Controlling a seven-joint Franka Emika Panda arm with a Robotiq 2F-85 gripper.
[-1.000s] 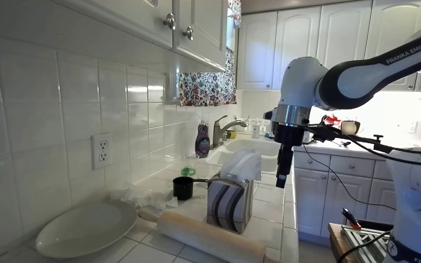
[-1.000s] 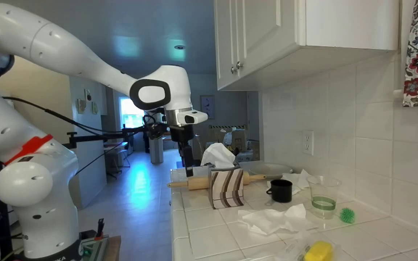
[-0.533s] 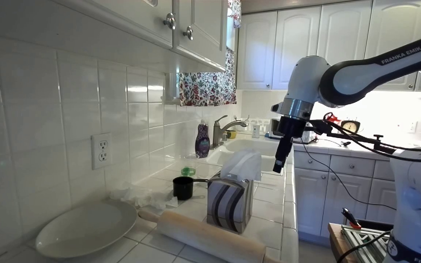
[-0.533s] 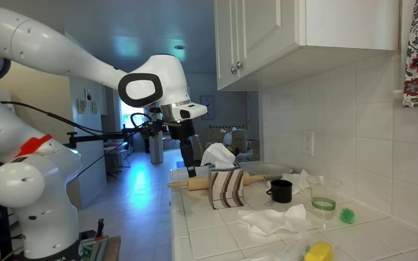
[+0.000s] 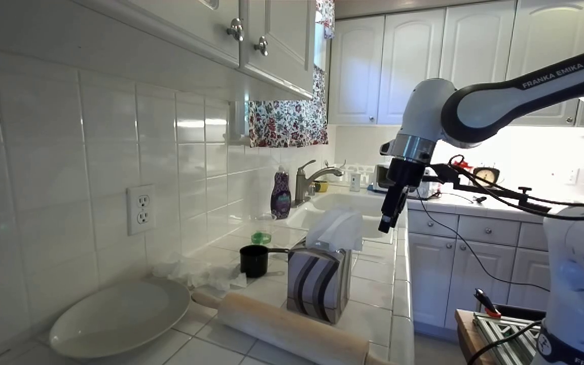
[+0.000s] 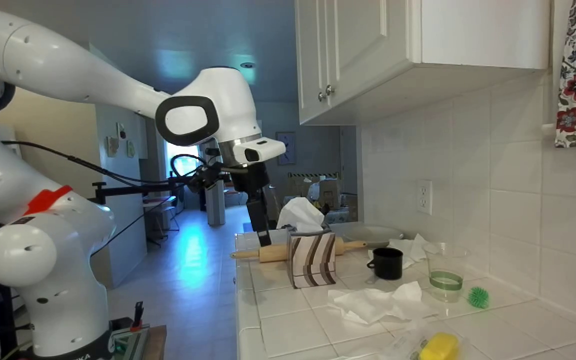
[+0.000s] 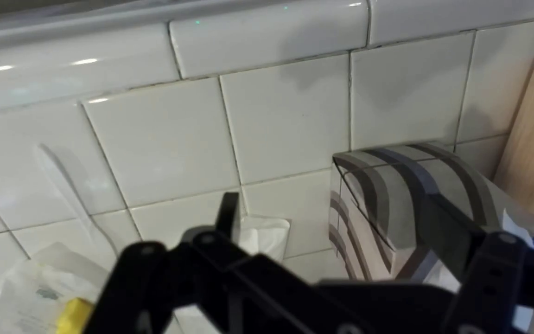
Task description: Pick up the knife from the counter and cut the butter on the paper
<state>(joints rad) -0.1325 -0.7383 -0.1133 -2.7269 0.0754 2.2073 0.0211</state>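
Spread wide with nothing between them, the fingers (image 7: 227,218) hang above the counter (image 7: 290,125), the knife (image 7: 67,194) not yet picked up. Closest to them is the striped tissue box (image 7: 387,185), lower down, a gap showing in both exterior views. A crumpled white sheet (image 7: 267,236) shows past one finger, and the rolling pin (image 7: 533,139) rests on past the box. Farther out, to the fingers' left in the wrist view, lies the knife, white and slim, flat on the counter. Apparently plastic, it should prove light, a little bendy and slippery; the end farther from the paper (image 7: 26,297) looks the better grip, one finger lowered to each side until both nearly graze the counter. Most distant is the butter (image 7: 74,315), a yellow lump on that paper, partly cut off at the view's lower edge. It is likely soft and greasy, quick to dent and smear, while the loose paper could slide during the cut, so light pressure would serve best.
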